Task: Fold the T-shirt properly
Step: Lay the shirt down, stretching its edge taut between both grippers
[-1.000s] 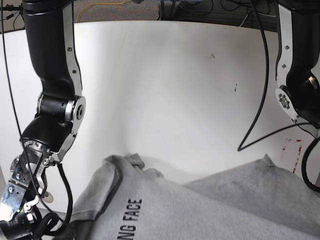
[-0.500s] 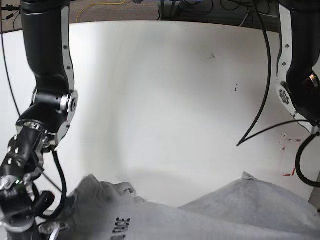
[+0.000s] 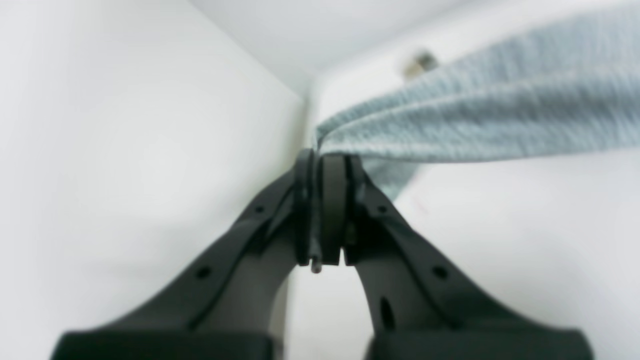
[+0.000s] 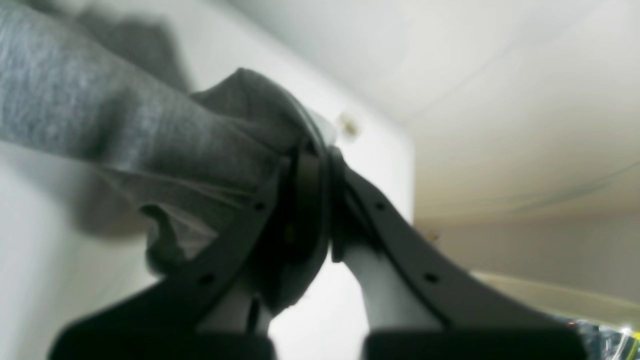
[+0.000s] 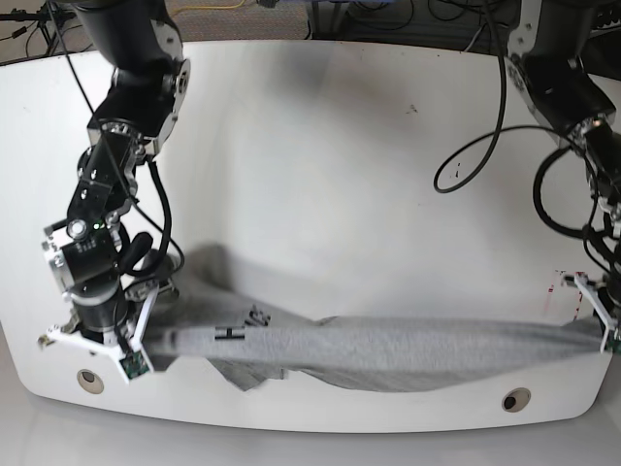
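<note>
Now the heather-grey cotton T-shirt (image 5: 388, 348) stretches along the white table's (image 5: 320, 175) near edge, each end clamped by the left gripper (image 3: 325, 165) and right gripper (image 4: 320, 150); behind it lies bare tabletop.

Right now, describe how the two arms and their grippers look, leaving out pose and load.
Both arms are black jointed tubes with silver metal plates at the joints and loose black cables looping alongside. The right arm shows a small green circuit board near its wrist. The left gripper and right gripper have matte black, tapering fingers with small round holes along them.
</note>
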### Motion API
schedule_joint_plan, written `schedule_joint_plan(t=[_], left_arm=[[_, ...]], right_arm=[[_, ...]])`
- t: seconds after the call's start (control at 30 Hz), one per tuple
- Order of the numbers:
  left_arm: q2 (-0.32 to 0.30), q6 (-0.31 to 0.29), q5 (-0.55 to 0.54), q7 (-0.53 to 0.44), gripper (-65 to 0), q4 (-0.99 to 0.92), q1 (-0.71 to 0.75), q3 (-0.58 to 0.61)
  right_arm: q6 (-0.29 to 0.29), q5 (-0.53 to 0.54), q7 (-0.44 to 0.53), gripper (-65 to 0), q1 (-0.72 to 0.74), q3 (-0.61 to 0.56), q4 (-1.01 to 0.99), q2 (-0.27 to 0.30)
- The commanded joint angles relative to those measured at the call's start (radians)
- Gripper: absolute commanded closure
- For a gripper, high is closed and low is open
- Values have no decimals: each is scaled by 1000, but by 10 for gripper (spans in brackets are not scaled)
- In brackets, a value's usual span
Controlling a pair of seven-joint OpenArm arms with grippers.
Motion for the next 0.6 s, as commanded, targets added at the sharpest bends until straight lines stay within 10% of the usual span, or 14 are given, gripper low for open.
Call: schedule_joint_plan(t=[0.0, 0.57], left_arm=[[-19, 8, -25, -16, 0, 37, 79, -38], [-21, 8, -183, -21, 0, 9, 533, -204]], right_arm=[[-3, -4, 36, -2, -76, 46, 18, -20], [-3, -5, 215, -2, -517, 137, 18, -115]])
